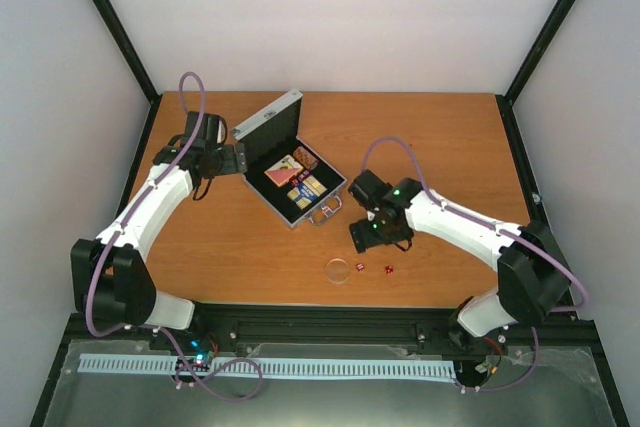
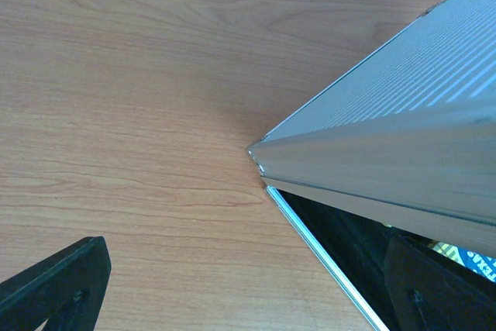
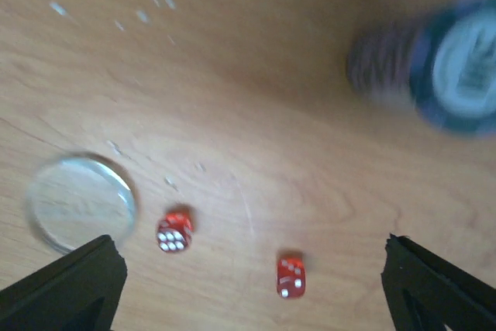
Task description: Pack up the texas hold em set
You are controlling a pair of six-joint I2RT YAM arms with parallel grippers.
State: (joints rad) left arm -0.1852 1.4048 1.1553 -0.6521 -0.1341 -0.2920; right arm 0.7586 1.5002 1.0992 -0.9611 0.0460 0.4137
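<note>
Gaping wide, the right jaws hang near two red dice [image 3: 174,232].

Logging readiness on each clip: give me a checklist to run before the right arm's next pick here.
1. Case lid up: ok.
2. Right gripper open and empty: ok.
3. Two dice apart from each other: ok.
4. Clear disc packed: not ok, on the table beside the dice.
5. Chip stack at rest: cannot tell, blurred.
6. Left gripper bracing the case: cannot tell; open, astride its corner.
</note>
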